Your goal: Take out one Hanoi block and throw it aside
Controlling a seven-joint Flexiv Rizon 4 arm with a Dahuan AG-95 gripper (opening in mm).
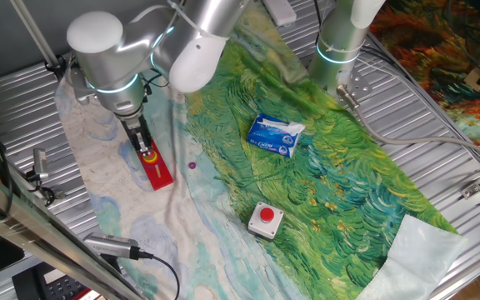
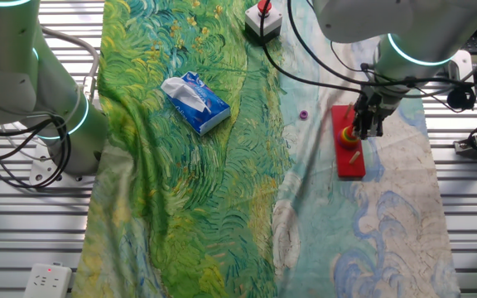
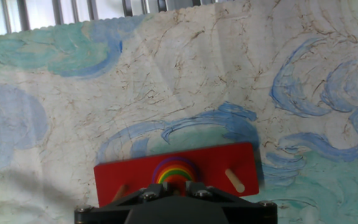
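Observation:
A red rectangular base board (image 1: pixel 160 172) lies on the pale part of the cloth, also in the other fixed view (image 2: pixel 350 156) and the hand view (image 3: pixel 129 175). A rainbow stack of discs (image 3: pixel 174 172) sits on its middle peg. A bare wooden peg (image 3: pixel 234 180) stands to the right. My gripper (image 1: pixel 144 150) is straight down on the stack (image 2: pixel 348 132). Its fingers stand close together around the tiny red Hanoi block at the stack's top, of which only a dark red patch (image 3: pixel 175 191) shows between them. The stack still rests on the board.
A tiny purple piece (image 1: pixel 192 165) lies on the cloth just right of the board. A blue-and-white tissue pack (image 1: pixel 275 135) lies on the green cloth. A red button on a white box (image 1: pixel 266 218) sits nearer the front. A second arm's base (image 1: pixel 338 46) stands at the back.

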